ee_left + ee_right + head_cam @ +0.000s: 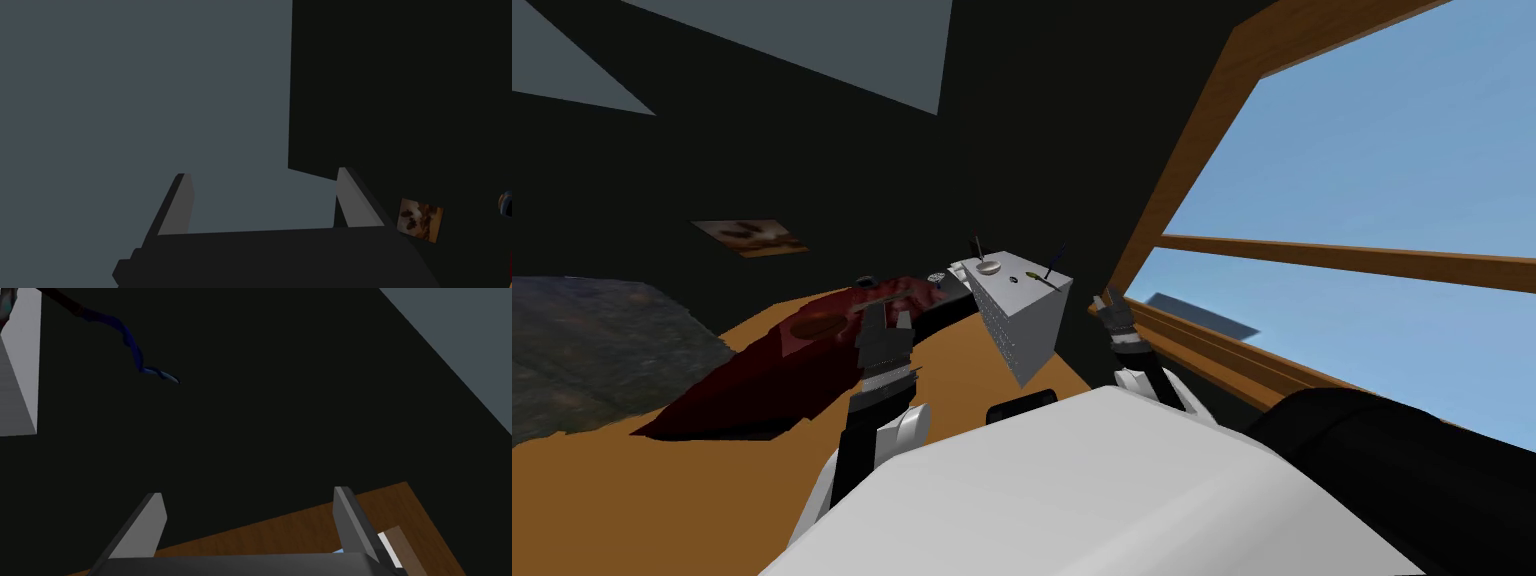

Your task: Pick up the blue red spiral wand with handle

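Observation:
The wand [127, 338] is a thin twisted stick, dark blue along its spiral with a reddish stretch towards the cabinet. It sticks out past the corner of a white cabinet [20, 373]. In the head view the wand [1054, 263] rests on the right side of the cabinet's top [1012, 285]. My right gripper [1107, 298] hovers to the right of the cabinet, short of the wand. In the right wrist view this gripper [247, 494] stands open and holds nothing. My left gripper [885, 322] is raised left of the cabinet, and the left wrist view shows it [262, 175] open and empty.
A small bowl [990, 267], a green item [1033, 274] and another upright stick [976, 247] share the cabinet top. A dark red bed [802, 350] lies to the left. A wooden window frame [1212, 350] runs close along the right. The floor [632, 480] is orange.

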Controlling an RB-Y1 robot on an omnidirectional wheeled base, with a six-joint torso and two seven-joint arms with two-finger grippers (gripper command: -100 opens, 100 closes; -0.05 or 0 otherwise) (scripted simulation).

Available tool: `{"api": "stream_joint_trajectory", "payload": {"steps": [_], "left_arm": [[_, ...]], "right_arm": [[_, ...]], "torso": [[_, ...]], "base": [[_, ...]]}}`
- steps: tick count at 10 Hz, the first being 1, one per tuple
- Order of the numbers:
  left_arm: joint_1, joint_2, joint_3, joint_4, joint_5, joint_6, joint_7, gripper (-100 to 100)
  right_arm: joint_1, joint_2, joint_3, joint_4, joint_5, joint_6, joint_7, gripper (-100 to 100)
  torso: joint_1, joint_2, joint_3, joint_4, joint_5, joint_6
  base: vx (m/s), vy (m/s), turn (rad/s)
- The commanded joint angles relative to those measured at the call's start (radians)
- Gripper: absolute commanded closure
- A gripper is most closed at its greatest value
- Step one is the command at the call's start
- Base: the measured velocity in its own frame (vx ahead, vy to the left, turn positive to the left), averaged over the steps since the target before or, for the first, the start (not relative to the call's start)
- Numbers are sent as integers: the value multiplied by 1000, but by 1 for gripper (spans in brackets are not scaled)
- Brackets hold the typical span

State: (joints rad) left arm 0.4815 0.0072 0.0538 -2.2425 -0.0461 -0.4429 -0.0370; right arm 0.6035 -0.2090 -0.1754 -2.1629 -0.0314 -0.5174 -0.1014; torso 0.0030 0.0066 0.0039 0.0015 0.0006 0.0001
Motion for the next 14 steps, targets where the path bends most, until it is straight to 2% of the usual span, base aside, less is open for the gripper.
{"api": "stream_joint_trajectory", "payload": {"steps": [1, 3, 4, 6, 7, 8, 9, 10, 11, 12, 13, 14], "left_arm": [[0, 0, 0, 0, 0, 0, 0, 0], [0, 0, 0, 0, 0, 0, 0, 0], [0, 0, 0, 0, 0, 0, 0, 0], [0, 0, 0, 0, 0, 0, 0, 0], [0, 0, 0, 0, 0, 0, 0, 0], [0, 0, 0, 0, 0, 0, 0, 0], [0, 0, 0, 0, 0, 0, 0, 0], [0, 0, 0, 0, 0, 0, 0, 0], [0, 0, 0, 0, 0, 0, 0, 0], [0, 0, 0, 0, 0, 0, 0, 0], [0, 0, 0, 0, 0, 0, 0, 0], [0, 0, 0, 0, 0, 0, 0, 0]], "right_arm": [[24, -34, -22, 0, 4, -1, -8, -100], [91, -101, -82, 42, 27, -19, -16, -100], [95, -113, -82, 42, 27, -19, -16, -100], [162, -183, -150, 92, 52, -37, -21, -100], [180, -196, -150, 92, 52, -37, -21, -100], [215, -236, -186, 120, 63, -47, -23, -100], [228, -239, -186, 120, 63, -47, -23, -100], [266, -281, -223, 148, 75, -56, -23, -100], [278, -281, -223, 148, 75, -56, -23, -100], [312, -324, -261, 178, 86, -65, -22, -100], [331, -324, -261, 178, 86, -65, -22, -100], [365, -366, -299, 208, 96, -74, -20, -100]], "torso": [[0, 0, 0, 0, 0, 0], [-1, -2, -1, 0, 0, 0], [0, -2, -1, 0, 0, 0], [0, -3, -1, -1, 0, 0], [1, -2, -1, 0, 0, 0], [0, -3, -2, -1, 0, 0], [0, -4, -2, -1, 0, 0], [0, -5, -3, -1, 0, 0], [1, -5, -3, -1, 0, 0], [1, -5, -3, -1, 0, 0], [1, -6, -3, -1, 0, 0], [1, -6, -3, -1, 0, 0]], "base": [[-62, 51, 6], [-61, 48, 33], [-51, 46, 14], [-58, 63, 44], [-44, 55, 11], [-28, 54, 51], [-19, 45, 21], [-25, 69, 58], [-17, 59, 19], [-6, 67, 54], [-5, 56, 29], [15, 75, 61]]}}
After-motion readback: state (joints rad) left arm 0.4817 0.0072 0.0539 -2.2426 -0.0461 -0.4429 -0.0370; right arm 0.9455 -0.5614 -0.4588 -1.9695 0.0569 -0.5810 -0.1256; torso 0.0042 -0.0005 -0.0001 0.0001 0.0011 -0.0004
